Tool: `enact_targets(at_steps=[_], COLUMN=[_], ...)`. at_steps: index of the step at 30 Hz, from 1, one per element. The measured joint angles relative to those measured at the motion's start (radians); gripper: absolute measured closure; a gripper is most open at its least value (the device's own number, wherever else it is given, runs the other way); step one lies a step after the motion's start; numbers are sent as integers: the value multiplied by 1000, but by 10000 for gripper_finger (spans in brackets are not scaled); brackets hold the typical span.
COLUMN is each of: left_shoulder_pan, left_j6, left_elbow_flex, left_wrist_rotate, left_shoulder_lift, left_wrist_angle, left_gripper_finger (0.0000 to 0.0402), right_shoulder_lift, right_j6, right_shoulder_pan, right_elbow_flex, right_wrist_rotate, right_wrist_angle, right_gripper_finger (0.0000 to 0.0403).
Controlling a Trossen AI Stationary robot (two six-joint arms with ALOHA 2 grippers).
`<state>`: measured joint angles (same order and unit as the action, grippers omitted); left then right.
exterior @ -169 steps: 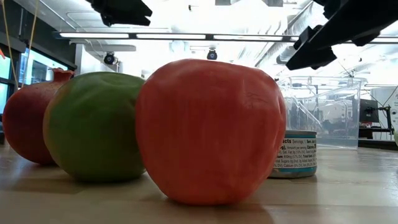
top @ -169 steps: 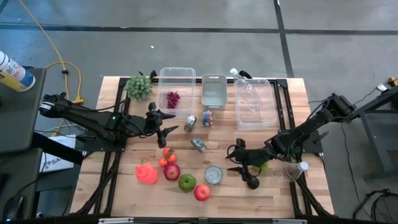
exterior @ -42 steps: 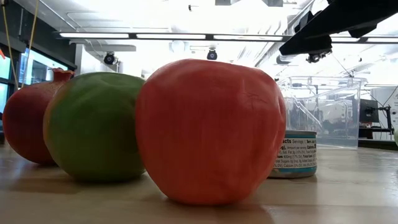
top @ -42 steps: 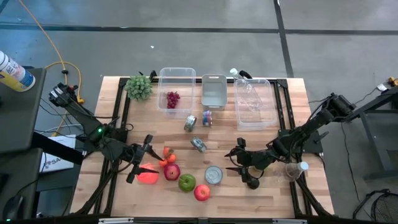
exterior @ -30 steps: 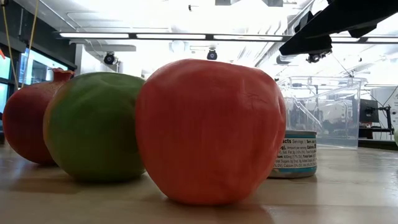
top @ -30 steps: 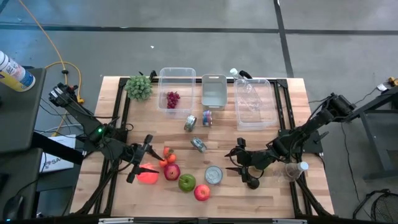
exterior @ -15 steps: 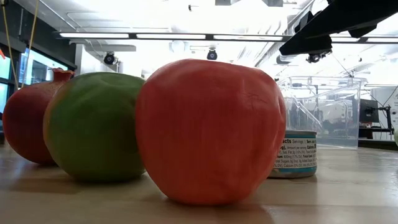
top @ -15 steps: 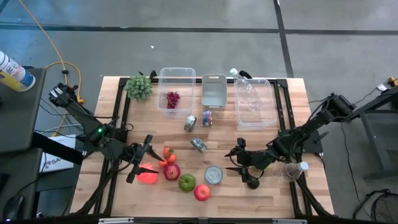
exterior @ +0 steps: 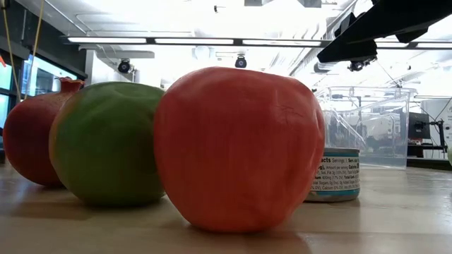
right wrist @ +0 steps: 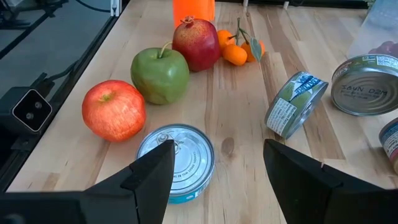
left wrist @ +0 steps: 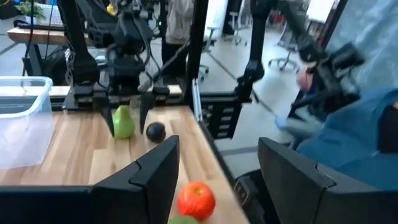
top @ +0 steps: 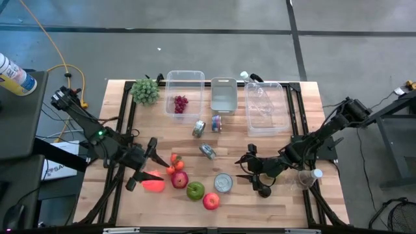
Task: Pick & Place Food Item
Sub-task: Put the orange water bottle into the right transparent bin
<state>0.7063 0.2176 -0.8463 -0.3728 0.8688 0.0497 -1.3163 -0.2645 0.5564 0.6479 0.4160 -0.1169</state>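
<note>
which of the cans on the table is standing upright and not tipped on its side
The tuna can just right of the green apple is upright, lid facing up. The cans farther back lie tipped on their sides.

2 apples (top: pixel 203 195), 4 cans (top: pixel 223 182), 3 bins (top: pixel 223 95)

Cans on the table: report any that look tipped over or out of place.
One can lies on its side mid-table, near the tangerines. The can by the red apple stands upright. Two more cans sit near the bins, their pose unclear.

A yellow cable (top: pixel 62 68) and a spray can (top: pixel 14 73) lie beyond the desk's (top: pixel 286 201) left edge; a grey floor (top: pixel 195 39) surrounds it.
</note>
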Motion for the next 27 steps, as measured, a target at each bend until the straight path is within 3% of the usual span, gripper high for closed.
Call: enact_targets(at_steps=[8, 18, 24, 27], left_shoulder_pan=[42, 34, 22, 22], left_j6=[-55, -176, -71, -254], left_elbow_flex=[-45, -41, -41, -41], left_wrist_rotate=[0, -1, -2, -3], left_shoulder_lift=[9, 104, 143, 144], left_wrist_angle=[75, 110, 103, 89], left_gripper_finger=[193, 193, 193, 193], right_shoulder_lift=[0, 0, 0, 0], right_j6=[22, 337, 484, 549], right_shoulder_pan=[0, -32, -35, -35], right_elbow_flex=[0, 0, 0, 0], right_wrist_rotate=[3, 0, -3, -4], right_wrist_angle=[-4, -68, -95, -102], right_gripper_finger=[168, 168, 168, 168])
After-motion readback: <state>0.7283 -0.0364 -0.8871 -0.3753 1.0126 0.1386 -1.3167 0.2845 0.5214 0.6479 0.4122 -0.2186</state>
